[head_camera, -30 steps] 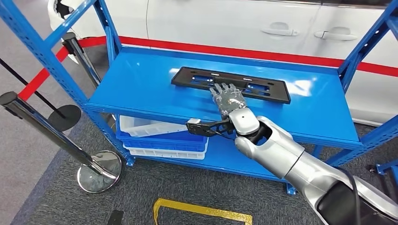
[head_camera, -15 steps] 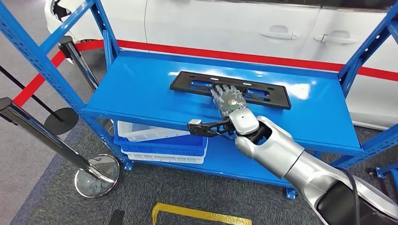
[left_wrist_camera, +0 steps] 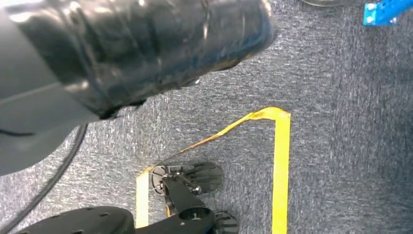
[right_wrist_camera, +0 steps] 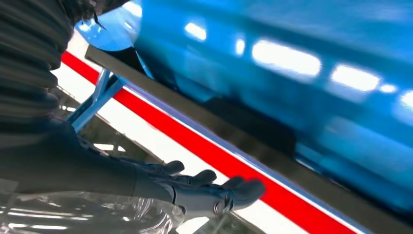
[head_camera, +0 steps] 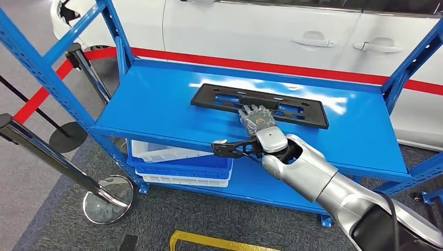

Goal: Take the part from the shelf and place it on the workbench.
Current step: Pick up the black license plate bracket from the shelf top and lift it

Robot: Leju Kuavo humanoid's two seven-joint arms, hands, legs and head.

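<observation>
The part [head_camera: 312,115] is a long flat black plate with cut-outs, lying on the blue shelf [head_camera: 156,99] toward its back. My right hand [head_camera: 256,119] reaches in from the front, fingers stretched out flat, with the tips over the part's near edge at about its middle. In the right wrist view the dark fingers [right_wrist_camera: 195,187] are spread and straight beside the part's dark edge [right_wrist_camera: 195,122], and nothing is gripped. My left hand [left_wrist_camera: 122,58] hangs over the grey floor as a close, blurred dark shape, so how its fingers lie is unclear.
Blue uprights [head_camera: 47,68] frame the shelf. White and blue bins [head_camera: 177,157] are stacked on the lower level. A chrome stanchion base [head_camera: 107,196] stands front left. A white car [head_camera: 261,26] is behind. Yellow tape [left_wrist_camera: 280,165] marks the floor.
The whole picture has shifted a little, so the camera moved. My right hand stays stretched out at the part's near edge, and the part lies where it was.
</observation>
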